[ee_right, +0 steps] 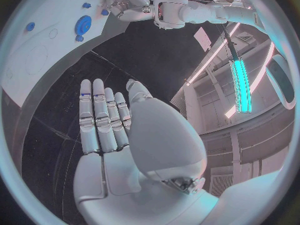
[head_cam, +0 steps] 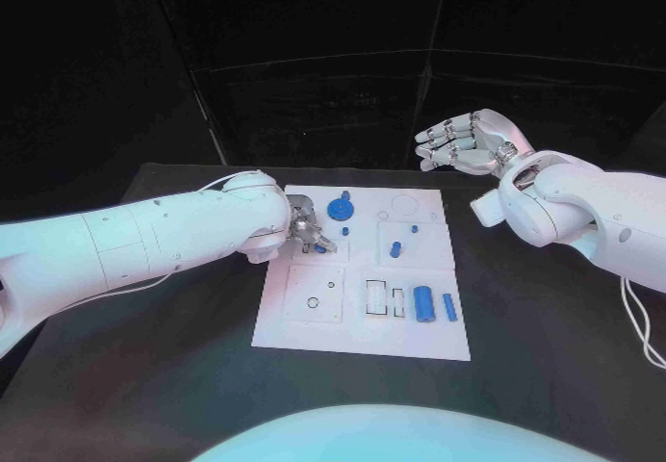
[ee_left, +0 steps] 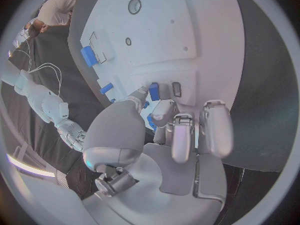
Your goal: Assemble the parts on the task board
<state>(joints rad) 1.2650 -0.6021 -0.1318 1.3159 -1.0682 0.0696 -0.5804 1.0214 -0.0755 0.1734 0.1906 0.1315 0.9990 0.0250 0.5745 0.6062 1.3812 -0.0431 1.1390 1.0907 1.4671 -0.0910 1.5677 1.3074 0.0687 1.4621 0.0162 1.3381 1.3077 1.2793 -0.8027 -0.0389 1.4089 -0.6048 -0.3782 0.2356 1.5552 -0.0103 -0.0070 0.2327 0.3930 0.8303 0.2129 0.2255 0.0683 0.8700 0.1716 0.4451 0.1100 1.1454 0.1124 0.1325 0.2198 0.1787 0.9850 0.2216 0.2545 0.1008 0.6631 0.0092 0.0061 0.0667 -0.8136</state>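
Head view: left hand [head_cam: 308,234] lowered over the board [head_cam: 313,327], upper left quarter, hiding the parts beneath. Blue disc [head_cam: 343,208] just beyond. Right hand [head_cam: 465,141] raised off the board's far right corner, fingers straight, side by side, empty.

Left wrist view: fingertips [ee_left: 152,92] touching a small blue block [ee_left: 154,91]; grip cannot be told.

Right wrist view: flat palm, smooth silver fingers [ee_right: 100,116] pressed together.
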